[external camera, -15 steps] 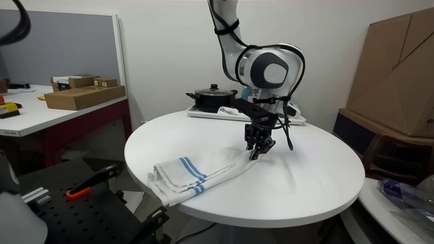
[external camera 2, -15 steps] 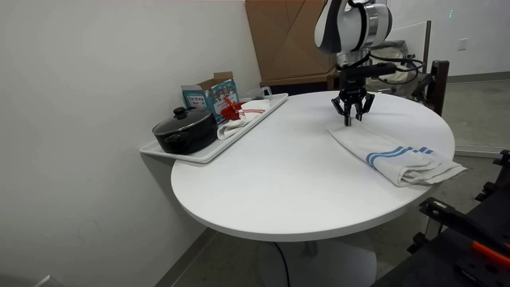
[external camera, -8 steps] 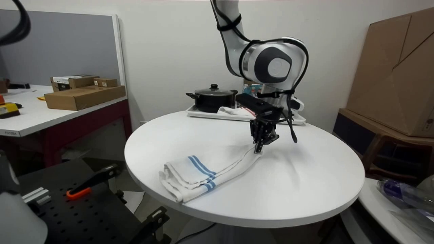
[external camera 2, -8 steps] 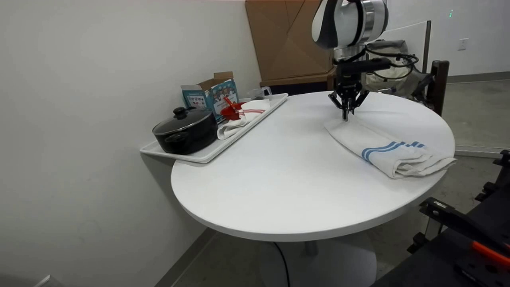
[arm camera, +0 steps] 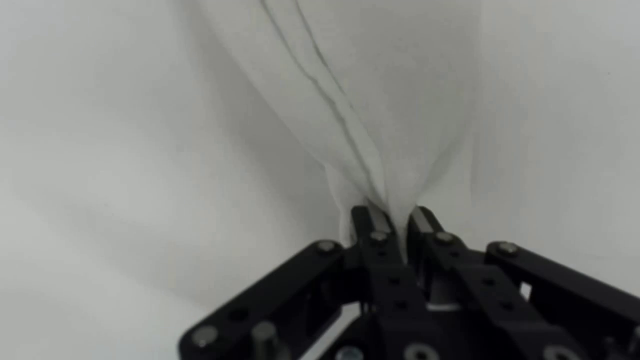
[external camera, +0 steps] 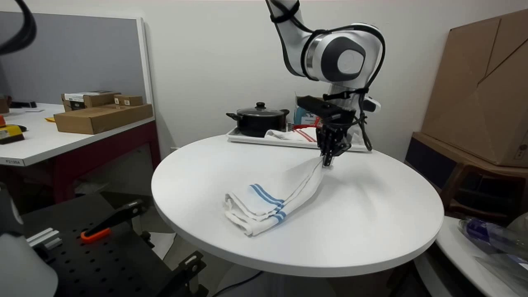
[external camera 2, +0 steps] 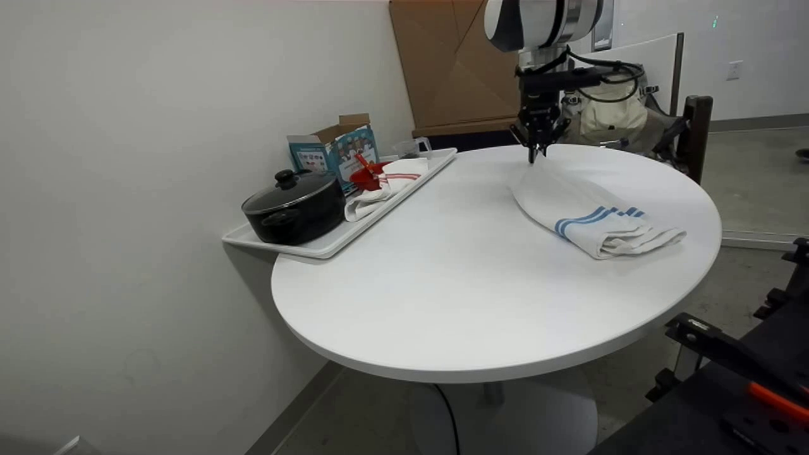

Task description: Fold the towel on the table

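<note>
Where the table (external camera 2: 442,297) nears the wall (external camera 2: 126,189), 1 tray (external camera 2: 328,243) overhangs.

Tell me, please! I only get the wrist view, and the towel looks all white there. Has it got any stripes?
Observer: Yes, the towel has blue stripes toward the end away from the gripper.
Operator: Cool! Is that stripy end hanging off the table?
Observer: No, in both exterior views it lies on the table.
Operator: Any cooking stuff around?
Observer: Yes, a lidded black pot stands on a white tray.
</note>
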`<state>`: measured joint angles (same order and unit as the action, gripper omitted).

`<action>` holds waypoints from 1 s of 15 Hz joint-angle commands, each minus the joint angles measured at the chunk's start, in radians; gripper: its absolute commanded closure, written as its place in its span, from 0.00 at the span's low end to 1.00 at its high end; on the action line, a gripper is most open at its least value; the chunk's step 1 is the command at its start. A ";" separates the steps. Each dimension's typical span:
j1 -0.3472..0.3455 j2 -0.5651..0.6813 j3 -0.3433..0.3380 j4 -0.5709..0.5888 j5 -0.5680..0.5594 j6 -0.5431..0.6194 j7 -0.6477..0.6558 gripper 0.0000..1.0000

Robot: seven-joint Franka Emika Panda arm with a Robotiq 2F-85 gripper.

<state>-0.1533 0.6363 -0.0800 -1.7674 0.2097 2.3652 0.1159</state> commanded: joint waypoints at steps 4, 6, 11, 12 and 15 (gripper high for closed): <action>0.034 -0.079 -0.010 0.036 -0.030 -0.044 0.053 0.89; 0.051 -0.119 -0.004 0.002 -0.042 -0.030 0.038 0.89; 0.126 -0.235 0.002 -0.194 -0.154 0.046 -0.001 0.90; 0.140 -0.257 0.002 -0.242 -0.183 0.073 -0.005 0.89; 0.164 -0.321 0.007 -0.388 -0.251 0.162 -0.016 0.90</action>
<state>-0.0078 0.4140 -0.0717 -1.9878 0.0195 2.4430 0.1263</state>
